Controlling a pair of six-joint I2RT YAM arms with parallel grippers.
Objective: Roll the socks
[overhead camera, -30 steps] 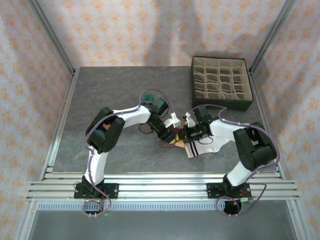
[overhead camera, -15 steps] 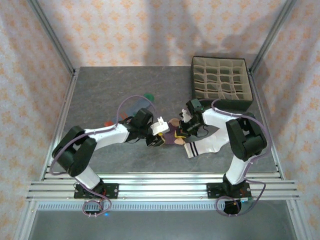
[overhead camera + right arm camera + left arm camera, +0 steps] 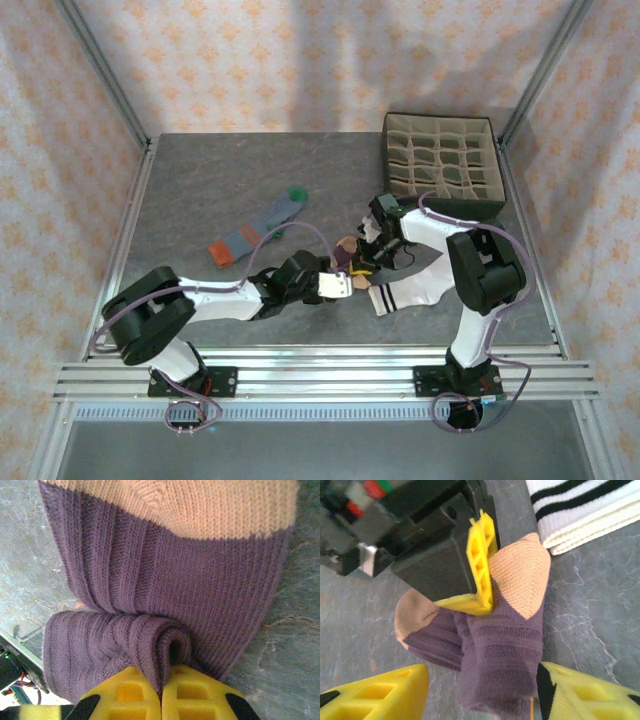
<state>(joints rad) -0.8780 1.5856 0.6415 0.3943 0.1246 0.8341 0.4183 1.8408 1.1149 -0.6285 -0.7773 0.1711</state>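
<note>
The right fingers (image 3: 140, 700) pinch the purple sock (image 3: 165, 575) at its roll; the left fingers (image 3: 375, 695) stand apart, straddling its free end.

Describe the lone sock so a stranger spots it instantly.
On the grey table, look left of centre, opposite the compartment box. The grey-blue sock lies flat there, alone. Its green tip and orange end set it apart from the purple sock and white sock further right.
</note>
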